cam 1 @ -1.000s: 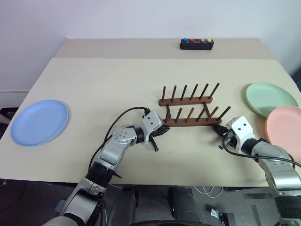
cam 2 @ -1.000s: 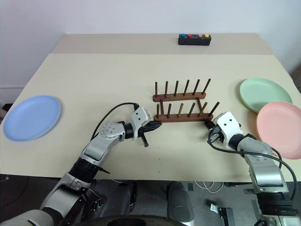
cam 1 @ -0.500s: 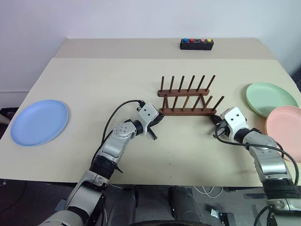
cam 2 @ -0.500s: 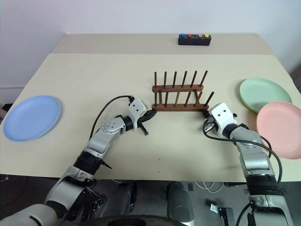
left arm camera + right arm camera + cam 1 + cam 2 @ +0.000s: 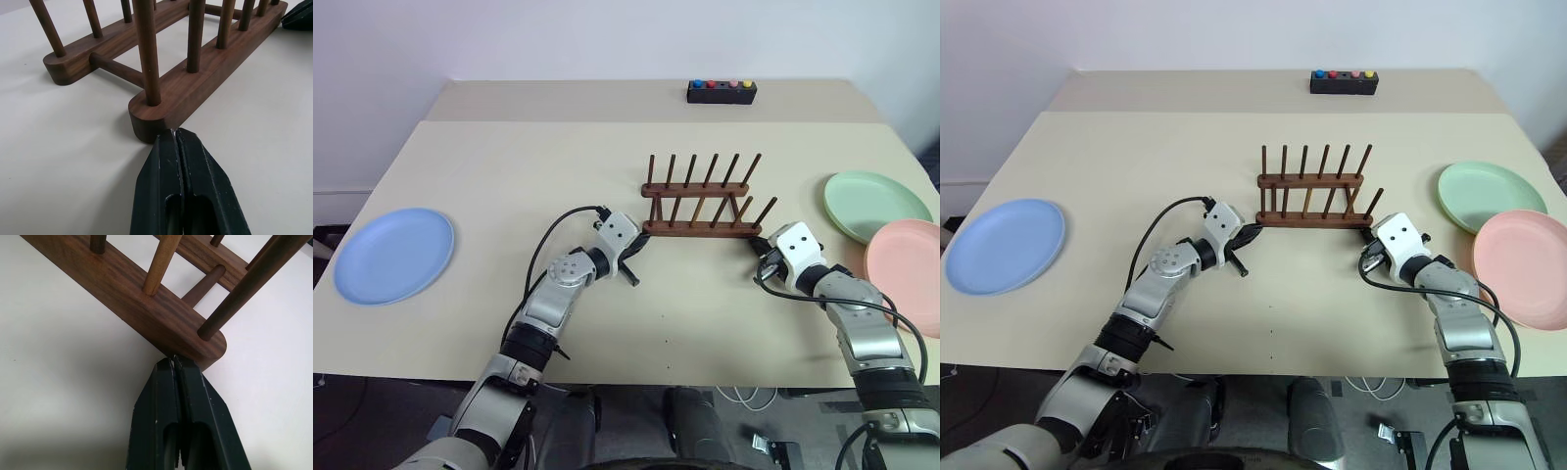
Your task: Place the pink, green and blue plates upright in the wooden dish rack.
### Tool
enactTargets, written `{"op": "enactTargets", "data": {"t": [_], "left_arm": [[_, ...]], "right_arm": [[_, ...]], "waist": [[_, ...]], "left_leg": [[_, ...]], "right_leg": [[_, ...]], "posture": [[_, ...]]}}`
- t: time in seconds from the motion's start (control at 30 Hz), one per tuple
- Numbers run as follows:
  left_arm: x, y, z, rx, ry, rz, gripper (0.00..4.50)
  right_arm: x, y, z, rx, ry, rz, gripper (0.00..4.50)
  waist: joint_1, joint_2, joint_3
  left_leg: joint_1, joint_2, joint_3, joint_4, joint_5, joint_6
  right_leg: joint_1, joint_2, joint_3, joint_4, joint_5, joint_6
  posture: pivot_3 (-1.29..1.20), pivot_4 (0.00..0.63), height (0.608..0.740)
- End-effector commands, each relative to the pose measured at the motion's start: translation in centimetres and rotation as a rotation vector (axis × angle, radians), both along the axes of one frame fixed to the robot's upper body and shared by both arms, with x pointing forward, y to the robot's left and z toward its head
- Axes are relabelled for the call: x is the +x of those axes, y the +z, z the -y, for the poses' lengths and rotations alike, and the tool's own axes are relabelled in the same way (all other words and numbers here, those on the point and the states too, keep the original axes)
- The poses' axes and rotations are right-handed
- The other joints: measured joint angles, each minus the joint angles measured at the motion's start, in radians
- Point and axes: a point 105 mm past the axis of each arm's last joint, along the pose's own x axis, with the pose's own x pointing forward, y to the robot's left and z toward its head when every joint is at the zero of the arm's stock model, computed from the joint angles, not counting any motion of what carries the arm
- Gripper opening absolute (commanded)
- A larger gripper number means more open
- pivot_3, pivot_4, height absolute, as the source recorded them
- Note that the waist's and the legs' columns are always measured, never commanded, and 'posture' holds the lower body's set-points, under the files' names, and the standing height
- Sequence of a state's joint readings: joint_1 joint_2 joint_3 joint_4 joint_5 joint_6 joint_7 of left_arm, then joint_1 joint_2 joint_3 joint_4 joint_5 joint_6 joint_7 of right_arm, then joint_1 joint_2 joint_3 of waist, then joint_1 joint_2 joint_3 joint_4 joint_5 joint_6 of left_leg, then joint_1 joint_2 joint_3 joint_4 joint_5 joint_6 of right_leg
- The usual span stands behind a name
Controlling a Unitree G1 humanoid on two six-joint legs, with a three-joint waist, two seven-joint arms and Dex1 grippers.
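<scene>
Plates all lie flat on the counter [image 5: 509, 176], none racked: blue plate [image 5: 393, 254], green plate [image 5: 878, 204], pink plate [image 5: 907, 261]; wooden dish rack [image 5: 701, 201] stands empty; left gripper [image 5: 175, 139] and right gripper [image 5: 172, 364], each pinched together, touch its near rail's ends.

plates: three in all, lying flat on the table
blue plate [image 5: 394, 254]: one, far left
green plate [image 5: 877, 205]: one, far right
pink plate [image 5: 908, 260]: one, right edge, nearer than the green one and overlapping its rim
wooden dish rack [image 5: 699, 210]: one, mid-table
rack rails: two, parallel
rack pegs: six on each rail, twelve together
black button box [image 5: 722, 92]: one, far side of the table
coloured buttons on the box: four
</scene>
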State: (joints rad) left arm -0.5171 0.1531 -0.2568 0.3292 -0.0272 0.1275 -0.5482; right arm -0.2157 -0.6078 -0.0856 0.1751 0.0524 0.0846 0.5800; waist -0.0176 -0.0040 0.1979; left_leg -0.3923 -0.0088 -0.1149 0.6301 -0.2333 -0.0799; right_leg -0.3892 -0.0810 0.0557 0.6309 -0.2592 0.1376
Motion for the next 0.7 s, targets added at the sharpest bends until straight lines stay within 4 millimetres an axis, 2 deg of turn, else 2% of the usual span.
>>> {"op": "enactTargets", "data": {"t": [0.03,0.1,0.23,0.27,0.3,0.4,0.5,0.53,0.6,0.7], "left_arm": [[-1.0,0.5,0.3,-0.026,-0.053,0.003,0.0],[-2.3,1.1,0.3,-0.066,-0.116,-0.006,0.0],[-3.5,1.8,0.2,-0.108,-0.177,-0.025,0.0],[-4.0,2.0,0.2,-0.112,-0.205,-0.028,0.0],[-4.3,2.1,0.3,-0.113,-0.224,-0.029,0.0],[-5.3,2.2,0.9,-0.128,-0.306,-0.055,0.0],[-6.5,2.3,1.5,-0.144,-0.391,-0.092,0.0],[-7.0,2.6,1.9,-0.158,-0.433,-0.096,0.0],[-7.8,3.0,2.4,-0.176,-0.495,-0.101,0.0],[-8.6,3.4,3.0,-0.194,-0.562,-0.113,0.0]], "right_arm": [[-0.9,1.7,0.0,0.028,0.036,0.018,0.03],[-2.1,3.6,0.9,0.005,0.05,0.048,0.03],[-3.7,5.4,2.4,-0.029,0.047,0.031,0.03],[-4.2,6.7,3.5,-0.012,0.014,0.046,0.03],[-4.5,7.6,4.2,0.004,-0.009,0.058,0.55],[-6.1,9.9,5.9,0.002,-0.059,0.07,1.72],[-6.7,10.2,7.4,-0.009,-0.143,0.057,3.48],[-7.1,9.8,8.3,-0.032,-0.201,0.029,3.83],[-7.8,9.0,9.5,-0.04,-0.289,-0.028,3.83],[-8.7,8.2,10.0,-0.028,-0.351,-0.09,3.83]], "waist": [[0.0,0.0,0.0],[0.001,0.0,0.0],[0.004,0.001,0.001],[0.004,0.0,0.001],[0.005,0.0,0.001],[0.007,0.0,0.001],[0.003,0.0,0.001],[0.002,0.0,0.001],[0.005,0.0,0.001],[0.007,0.0,0.0]], "left_leg": [[0.0,0.0,0.0,0.0,0.0,0.0],[0.0,0.0,0.0,-0.001,0.0,0.0],[-0.002,0.0,0.0,-0.002,0.0,0.0],[-0.002,0.0,0.0,-0.001,0.0,0.0],[-0.001,0.0,0.0,-0.001,0.0,0.0],[-0.001,0.0,0.0,0.0,0.0,0.0],[-0.002,0.0,0.0,0.0,0.0,0.0],[-0.001,0.0,0.0,-0.001,0.0,0.0],[-0.001,0.0,0.0,-0.001,0.0,0.0],[-0.002,0.0,0.0,0.0,0.0,0.0]], "right_leg": [[0.0,0.0,0.0,0.0,0.0,0.0],[0.0,0.0,0.0,0.0,0.0,0.0],[-0.002,-0.001,0.0,0.0,0.0,0.0],[-0.002,0.0,0.0,0.0,0.0,0.0],[-0.001,0.0,0.0,0.0,0.0,0.0],[0.0,0.0,0.0,0.0,-0.002,-0.003],[-0.001,0.0,0.0,-0.001,-0.002,-0.003],[-0.001,0.0,0.0,-0.001,-0.002,-0.003],[-0.001,0.0,0.0,-0.001,-0.002,-0.003],[-0.001,-0.001,0.0,-0.001,-0.002,-0.003]], "posture": [[0.0,0.15,0.734],[0.0,0.15,0.734],[0.0,0.15,0.734],[0.0,0.15,0.734],[0.0,0.15,0.734],[0.0,0.15,0.734],[0.0,0.15,0.734],[0.0,0.15,0.734],[0.0,0.15,0.734],[0.0,0.15,0.734]]}}
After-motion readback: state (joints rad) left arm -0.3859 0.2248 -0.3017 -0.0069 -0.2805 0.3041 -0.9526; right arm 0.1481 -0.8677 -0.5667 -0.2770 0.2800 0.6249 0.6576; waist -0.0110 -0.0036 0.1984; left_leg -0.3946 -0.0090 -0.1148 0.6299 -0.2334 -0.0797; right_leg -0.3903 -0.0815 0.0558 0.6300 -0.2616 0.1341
